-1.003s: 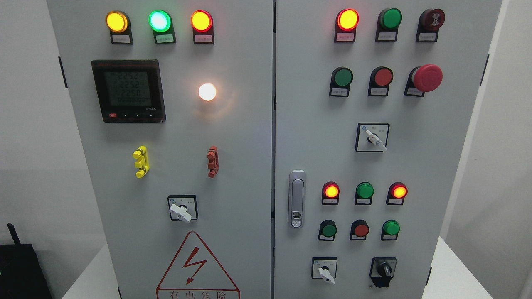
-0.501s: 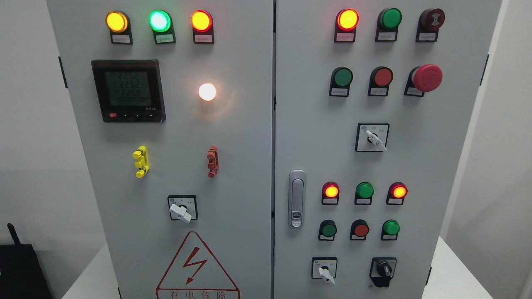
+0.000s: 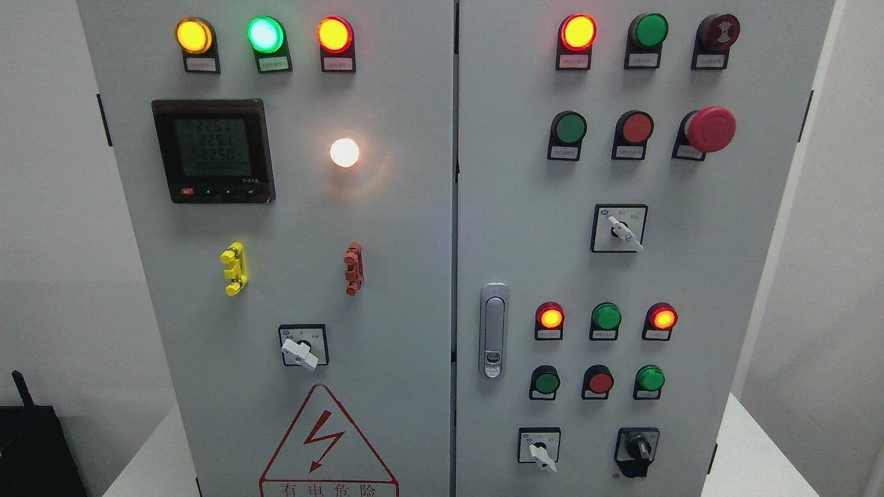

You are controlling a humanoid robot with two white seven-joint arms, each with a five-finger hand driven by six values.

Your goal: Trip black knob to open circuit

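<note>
The black knob (image 3: 638, 450) sits at the lower right of the grey electrical cabinet (image 3: 442, 228), its handle standing roughly upright. A white rotary switch (image 3: 541, 450) is just to its left. Neither of my hands shows anywhere in the head view.
The right door carries lit red lamps (image 3: 577, 32), green and red buttons, a red mushroom stop button (image 3: 709, 129) and a white selector (image 3: 623, 230). A silver door handle (image 3: 493, 330) is at centre. The left door has a meter (image 3: 213, 150) and a white selector (image 3: 300, 351). A black device (image 3: 34, 449) stands at lower left.
Only the meter's digits have changed slightly. Nothing else has moved.
</note>
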